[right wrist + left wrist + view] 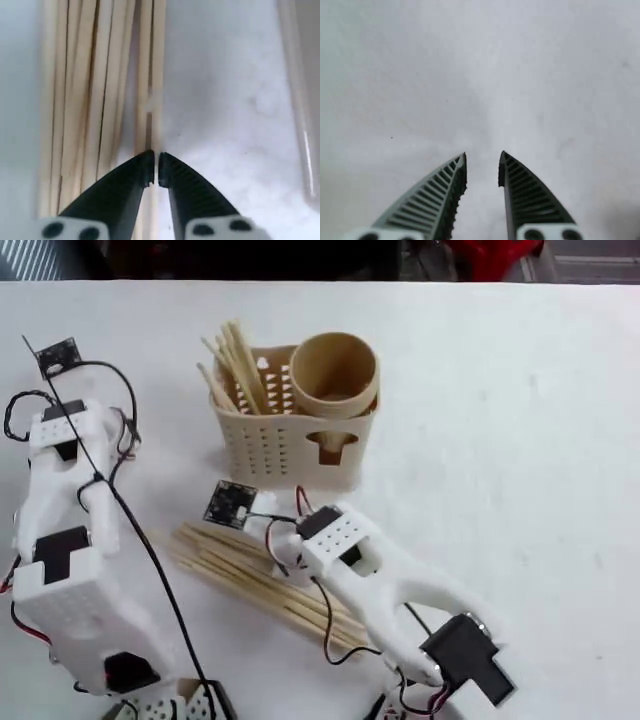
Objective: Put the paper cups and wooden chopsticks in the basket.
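Right gripper (pixel 155 167) is closed down to a thin slit around the outer stick of the wooden chopsticks (pixel 235 568), which lie loose toward the table's (pixel 520 440) front edge. Left gripper (pixel 482 162) sits by the left edge over bare table, fingers (pixel 440 195) moderately apart, holding nothing. The basket (pixel 270 445) stands mid-table toward the far edge, with the paper cups (pixel 335 375) stacked in it and a few more sticks (pixel 235 365) poking up beside them.
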`<action>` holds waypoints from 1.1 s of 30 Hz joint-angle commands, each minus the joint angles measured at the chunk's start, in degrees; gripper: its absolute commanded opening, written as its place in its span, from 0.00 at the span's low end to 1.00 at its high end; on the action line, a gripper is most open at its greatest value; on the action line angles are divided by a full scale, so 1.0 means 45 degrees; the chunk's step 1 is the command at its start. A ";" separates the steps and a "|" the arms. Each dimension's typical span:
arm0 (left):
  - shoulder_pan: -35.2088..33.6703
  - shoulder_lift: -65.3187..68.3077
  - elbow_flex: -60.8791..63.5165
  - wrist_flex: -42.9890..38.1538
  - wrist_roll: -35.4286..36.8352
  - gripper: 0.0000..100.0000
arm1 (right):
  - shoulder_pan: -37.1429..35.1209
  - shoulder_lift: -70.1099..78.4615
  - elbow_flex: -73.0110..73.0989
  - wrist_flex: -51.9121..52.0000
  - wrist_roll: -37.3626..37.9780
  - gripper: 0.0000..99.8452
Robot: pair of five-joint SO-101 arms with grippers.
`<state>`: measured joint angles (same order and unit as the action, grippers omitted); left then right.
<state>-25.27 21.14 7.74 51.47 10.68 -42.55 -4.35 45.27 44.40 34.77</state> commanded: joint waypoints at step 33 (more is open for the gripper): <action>0.0127 -0.0068 0.0020 -0.0176 -0.0156 0.12 | 0.1201 -0.0557 -0.0274 0.0342 -0.0059 0.18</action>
<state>-25.27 21.14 8.26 51.47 10.68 -37.19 -7.96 46.95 46.59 33.80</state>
